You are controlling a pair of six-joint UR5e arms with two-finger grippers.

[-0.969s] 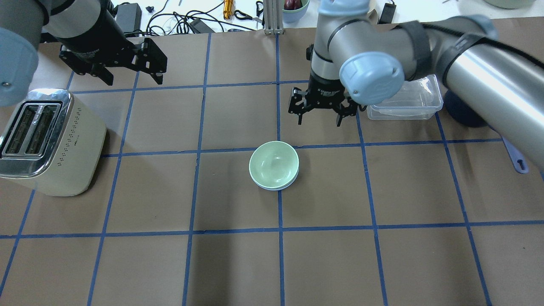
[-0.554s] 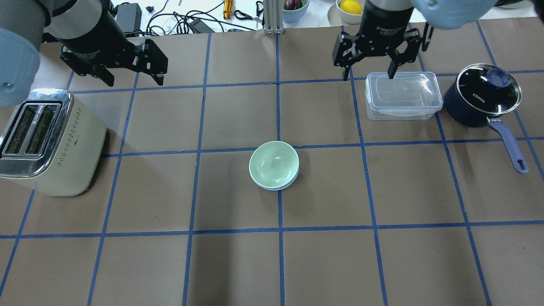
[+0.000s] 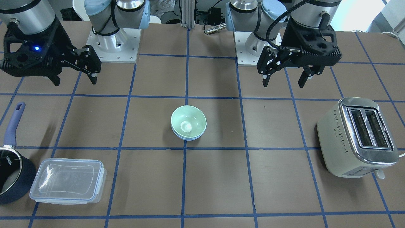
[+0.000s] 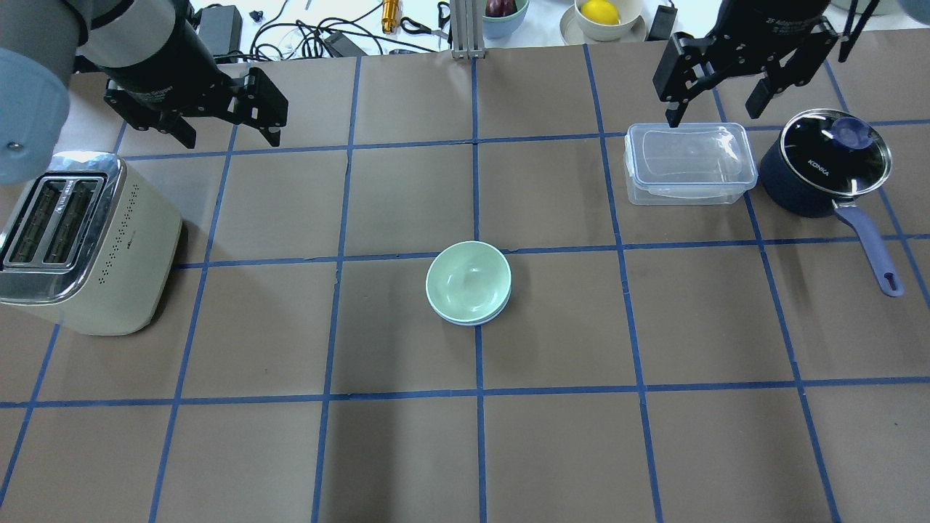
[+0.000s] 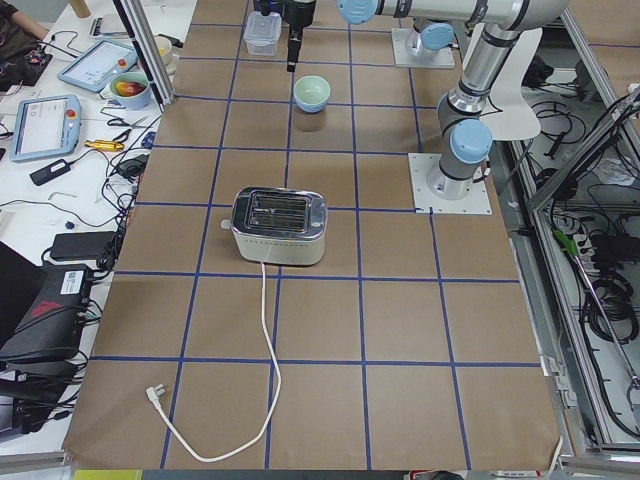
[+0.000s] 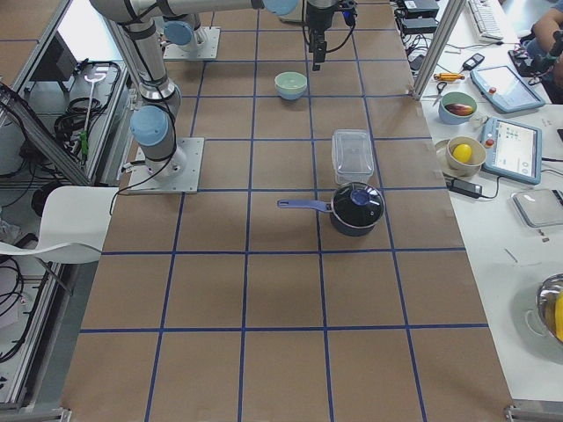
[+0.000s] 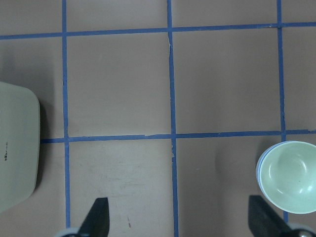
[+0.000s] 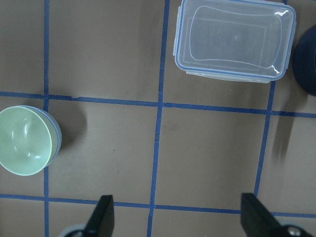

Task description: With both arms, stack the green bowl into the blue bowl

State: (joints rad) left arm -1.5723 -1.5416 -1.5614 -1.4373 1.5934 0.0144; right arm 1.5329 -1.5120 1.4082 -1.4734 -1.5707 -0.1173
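The green bowl [image 4: 468, 280] sits nested inside the blue bowl [image 3: 188, 137] near the middle of the table [image 4: 407, 450]. Only a thin crescent of blue rim shows beneath it, a little more on one side, so I judge the green one rests slightly off-centre but fully seated. To my eye the stack is made.

My left gripper [image 4: 227, 136] hangs above the table on the toaster [image 4: 80, 247] side, jaws spread wide with nothing between them. My right gripper [image 4: 714, 116] hovers high over bare table, on my side of the clear lidded container [image 4: 686, 163] and the navy saucepan [image 4: 825, 171], equally wide and equally empty. Both are well apart from the bowls.

That spacing makes sense: with the fingers wide and high, neither arm can clip the stack, and each wrist camera gets a clear look down at the bowls from its own side. The bowls stand upright on a grid crossing, away from the toaster, container and saucepan, so nothing crowds them.
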